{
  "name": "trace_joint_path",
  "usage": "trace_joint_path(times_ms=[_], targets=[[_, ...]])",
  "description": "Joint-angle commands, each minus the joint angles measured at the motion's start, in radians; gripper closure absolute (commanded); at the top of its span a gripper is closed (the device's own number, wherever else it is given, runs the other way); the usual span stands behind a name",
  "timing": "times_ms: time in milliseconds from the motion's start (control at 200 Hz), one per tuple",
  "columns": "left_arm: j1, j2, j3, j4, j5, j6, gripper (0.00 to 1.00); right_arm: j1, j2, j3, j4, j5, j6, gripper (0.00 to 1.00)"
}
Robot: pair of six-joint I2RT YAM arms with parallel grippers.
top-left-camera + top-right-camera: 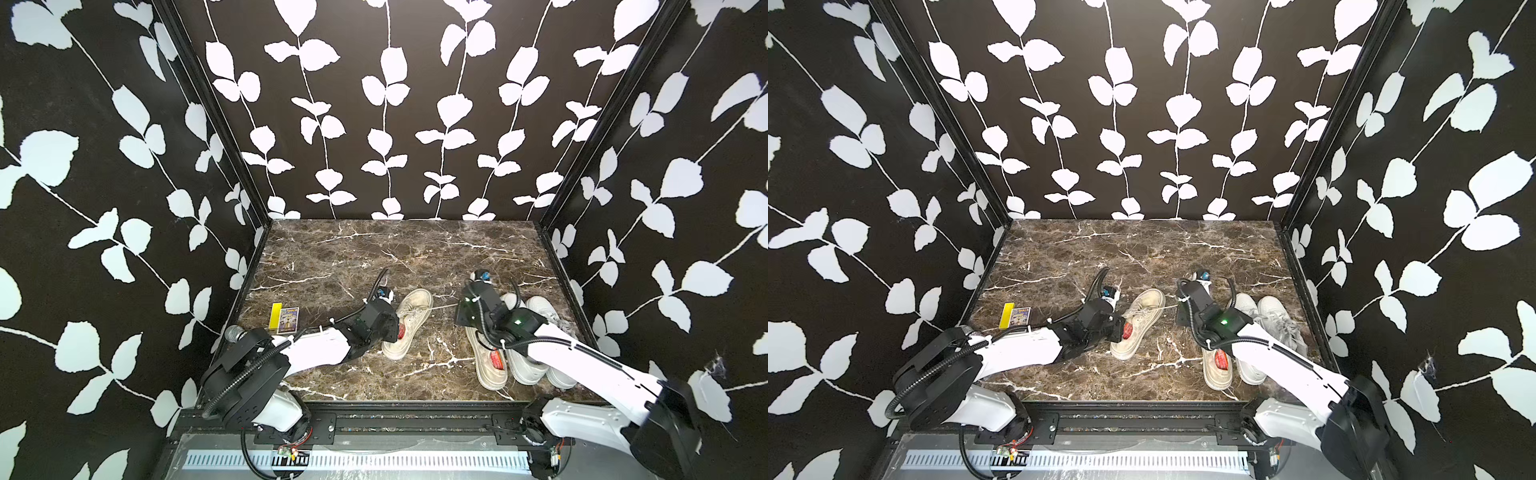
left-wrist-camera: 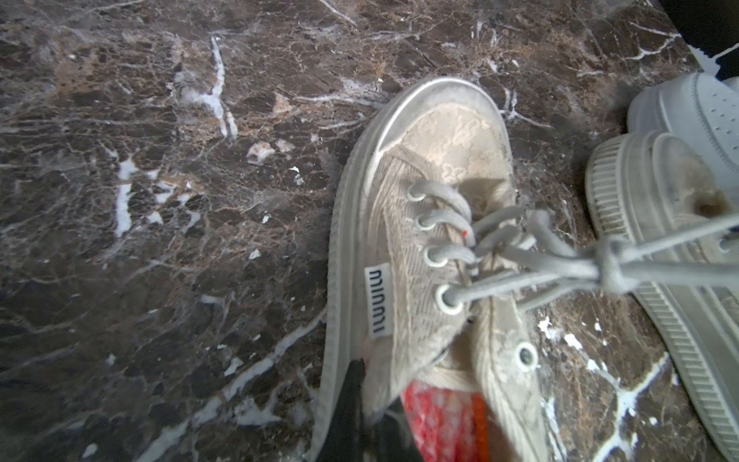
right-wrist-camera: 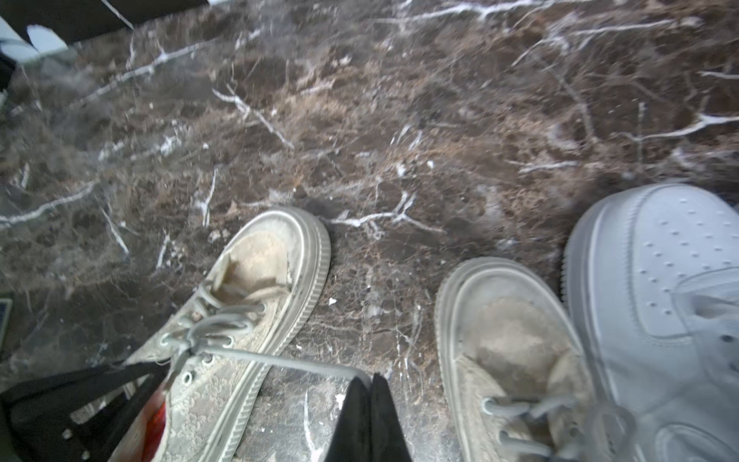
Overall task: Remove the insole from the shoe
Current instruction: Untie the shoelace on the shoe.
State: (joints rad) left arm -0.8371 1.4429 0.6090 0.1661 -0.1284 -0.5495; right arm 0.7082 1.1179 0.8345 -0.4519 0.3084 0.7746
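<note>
Marble table [image 1: 374, 257], seen from above.

Far left: a yellow box [image 1: 274, 316] and a printed box [image 1: 289, 320] lie touching, close to the left wall.

Left of centre: the left gripper [image 2: 370, 394] is clamped narrow on the side wall of the shoe [image 1: 411, 318] near its heel. One finger [image 2: 352, 400] is outside the wall and the other is inside the opening. The shoe lies on its sole, toe far and to the right, heel near. The insole [image 2: 440, 420], red, sits inside the shoe at the heel end, just beside the inner finger.

Centre: the lace [image 3: 280, 360] runs taut from the shoe's eyelets rightward to the right gripper [image 3: 370, 384]. Its jaws are pressed together on the lace's end, above the table between the two beige shoes.

Right: a second shoe [image 1: 484, 361] of the same make, toe far, shows a second insole [image 1: 496, 359], also red. Just beside it on the right stands a white pair [image 1: 525, 365], near the right wall.
</note>
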Motion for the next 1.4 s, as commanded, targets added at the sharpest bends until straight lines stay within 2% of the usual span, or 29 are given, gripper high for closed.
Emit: trace_joint_path(times_ms=[0,330,440,565,706,886,1081,1396], targets=[[0.021,-0.03,-0.012,-0.078,-0.092,-0.023,1.0,-0.053,-0.07,-0.016,-0.072,0.145,0.013,1.0],[0.022,-0.025,-0.008,-0.073,-0.079,-0.028,1.0,-0.061,-0.077,-0.013,-0.072,0.137,0.01,1.0],[0.022,-0.026,-0.005,-0.066,-0.058,-0.017,1.0,-0.061,-0.058,-0.043,0.064,-0.029,-0.036,1.0],[0.023,-0.021,0.004,-0.038,-0.002,0.002,1.0,-0.034,0.058,-0.017,0.137,-0.205,-0.067,1.0],[0.02,-0.021,0.011,-0.013,0.049,0.017,1.0,0.061,0.186,0.036,0.195,-0.254,-0.103,0.81],[0.02,-0.017,0.01,-0.008,0.059,0.017,1.0,0.087,0.34,0.053,0.254,-0.315,-0.129,0.75],[0.021,-0.021,-0.002,-0.007,0.064,0.021,1.0,0.105,0.445,0.082,0.36,-0.463,-0.135,0.7],[0.021,-0.022,0.004,-0.012,0.075,0.028,1.0,0.117,0.476,0.115,0.339,-0.417,-0.129,0.71]])
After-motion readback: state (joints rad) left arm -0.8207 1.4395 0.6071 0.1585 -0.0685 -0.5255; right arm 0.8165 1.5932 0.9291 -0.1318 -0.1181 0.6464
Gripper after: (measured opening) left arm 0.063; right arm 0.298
